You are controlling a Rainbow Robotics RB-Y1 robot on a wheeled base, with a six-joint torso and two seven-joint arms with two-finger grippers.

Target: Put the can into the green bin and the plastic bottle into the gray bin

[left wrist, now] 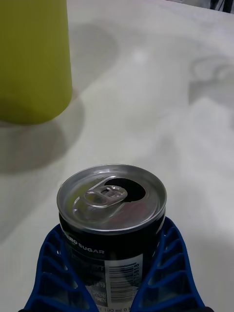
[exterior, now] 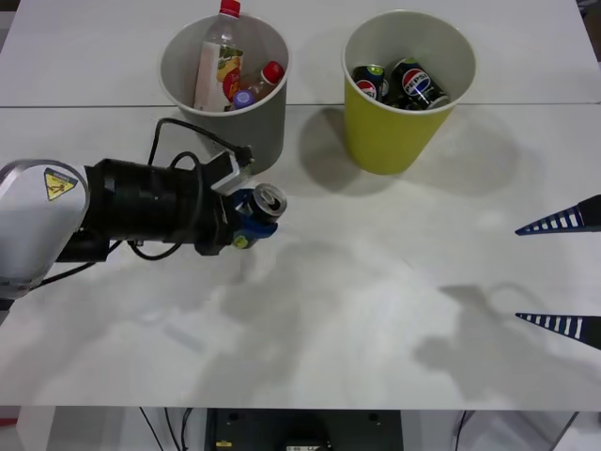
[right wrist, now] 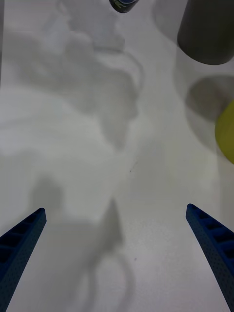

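The left gripper (exterior: 255, 214) has its blue ribbed fingers (left wrist: 168, 273) wrapped around the small aluminium can (left wrist: 111, 219) with a shiny silver top, open pull tab and dark sides. It holds the can tilted, around the body. In the front view the can sits just in front of the large gray cup-shaped bin (exterior: 268, 122), which holds plastic bottles with red caps (exterior: 218, 61), and well to the left of the large yellow-green cup-shaped bin (exterior: 390, 132), which holds several other cans (exterior: 402, 85).

The right gripper (exterior: 563, 272) waits at the right edge of the white surface (exterior: 376, 310), its blue fingers (right wrist: 209, 239) spread wide and holding nothing.

The path from the can to the green bin looks open across the surface; the tall bin rim is the likely obstacle, so the can would need lifting above it. The gray bin stands close beside the arm and could be bumped.
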